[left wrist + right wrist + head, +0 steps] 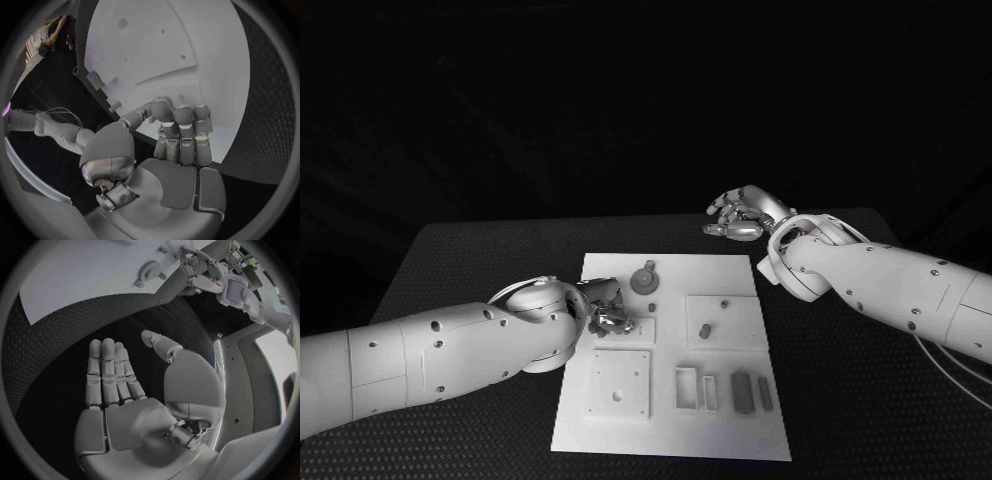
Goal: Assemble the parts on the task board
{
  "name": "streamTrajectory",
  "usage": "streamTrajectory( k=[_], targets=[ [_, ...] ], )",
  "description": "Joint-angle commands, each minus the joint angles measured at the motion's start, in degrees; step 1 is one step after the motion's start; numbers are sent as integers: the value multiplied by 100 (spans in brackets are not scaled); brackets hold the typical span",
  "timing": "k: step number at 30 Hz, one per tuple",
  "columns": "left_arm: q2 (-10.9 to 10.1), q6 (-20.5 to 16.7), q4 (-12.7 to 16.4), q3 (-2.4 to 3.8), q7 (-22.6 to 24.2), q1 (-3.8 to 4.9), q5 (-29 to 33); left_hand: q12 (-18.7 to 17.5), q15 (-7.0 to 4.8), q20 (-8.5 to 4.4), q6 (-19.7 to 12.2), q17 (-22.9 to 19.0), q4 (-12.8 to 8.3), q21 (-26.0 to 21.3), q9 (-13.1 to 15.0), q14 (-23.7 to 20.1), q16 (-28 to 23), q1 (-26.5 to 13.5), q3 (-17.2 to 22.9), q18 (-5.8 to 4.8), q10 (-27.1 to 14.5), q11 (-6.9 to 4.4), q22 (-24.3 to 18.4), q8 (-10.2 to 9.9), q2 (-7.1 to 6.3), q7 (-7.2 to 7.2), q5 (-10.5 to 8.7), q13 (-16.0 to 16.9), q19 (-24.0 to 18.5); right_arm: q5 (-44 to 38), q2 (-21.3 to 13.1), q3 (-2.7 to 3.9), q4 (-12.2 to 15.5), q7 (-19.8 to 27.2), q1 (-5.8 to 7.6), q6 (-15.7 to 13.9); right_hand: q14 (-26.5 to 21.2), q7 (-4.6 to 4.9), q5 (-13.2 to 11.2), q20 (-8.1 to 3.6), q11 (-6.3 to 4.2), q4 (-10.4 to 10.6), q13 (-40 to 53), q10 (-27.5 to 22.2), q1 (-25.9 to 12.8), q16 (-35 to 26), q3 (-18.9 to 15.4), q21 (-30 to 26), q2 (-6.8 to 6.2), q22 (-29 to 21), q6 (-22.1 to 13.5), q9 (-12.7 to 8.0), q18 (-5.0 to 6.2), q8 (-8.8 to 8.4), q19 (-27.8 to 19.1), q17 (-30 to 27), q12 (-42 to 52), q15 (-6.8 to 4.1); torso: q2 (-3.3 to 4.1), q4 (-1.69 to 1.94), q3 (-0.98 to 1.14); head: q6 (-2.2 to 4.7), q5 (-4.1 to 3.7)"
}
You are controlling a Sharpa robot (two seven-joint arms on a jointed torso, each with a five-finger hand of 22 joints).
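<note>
The white task board (pixel 672 420) lies in the middle of the black table. A round grey part (pixel 646 280) with a tab lies near its far edge, and a small peg (pixel 705 329) stands in a square block. Near the front edge are a square plate (pixel 617 385) and several narrow grey pieces (pixel 740 392). My left hand (pixel 606 312) is just above the left part of the board with its fingers (pixel 181 132) curled, most likely around a part. My right hand (pixel 740 215) hovers over the table beyond the board's far right corner, fingers (pixel 109 372) nearly straight and side by side, only the thumb apart, holding nothing.
Black table (pixel 862 400) stretches right of the board and bare table (pixel 473 270) lies to its left. The right wrist view shows the board (pixel 81 275), the round part (pixel 149 271) and my left hand (pixel 206 270) beyond it.
</note>
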Motion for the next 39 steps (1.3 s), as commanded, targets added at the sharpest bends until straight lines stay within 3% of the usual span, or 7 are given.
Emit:
streamTrajectory(
  k=[1, 22, 39],
  targets=[
    [62, 455, -5, -76, -56, -107, 68, 28, 9, -449, 717, -7, -44, -2, -10, -32, 35, 141, 41, 9, -305, -274, 124, 19, 45, -675, 0, -8, -29, -7, -2, 3, 10, 30, -2, 54, -35, 57, 32, 33, -18, 16, -10, -38, -33, 35, -34, -25, 37, 11, -15, -9, 91, 34, 20, -9, 24, -3, 2, 2, -3, 0, -2],
    [224, 746, -52, -65, -84, -104, -2, 89, 21, -439, 723, -20, -97, 27, -15, -22, 95, 217, 20, 7, -307, -288, 122, 71, 61, -684, 117, -17, -24, -2, 19, 3, 2, 31, -2, 60, -37, 56, 87, 31, -18, 24, -38, -44, -44, 42, -39, -43, 40, 30, -16, -14, 91, 39, 27, -18, 44, -3, 0, 2, -2, 8, -11],
    [160, 833, -110, -55, -101, -103, 244, 114, 27, -434, 718, -25, -105, 34, -15, -23, 118, 203, 7, 7, -313, -293, 122, 91, 119, -686, 154, -20, -28, -1, 29, 3, -14, 30, -2, 68, -38, 56, 110, 30, -19, 20, -53, -47, -40, 45, -40, -53, 42, 40, -18, -16, 91, 41, 30, -23, 55, -4, 2, 0, -6, 6, -12]
  ],
)
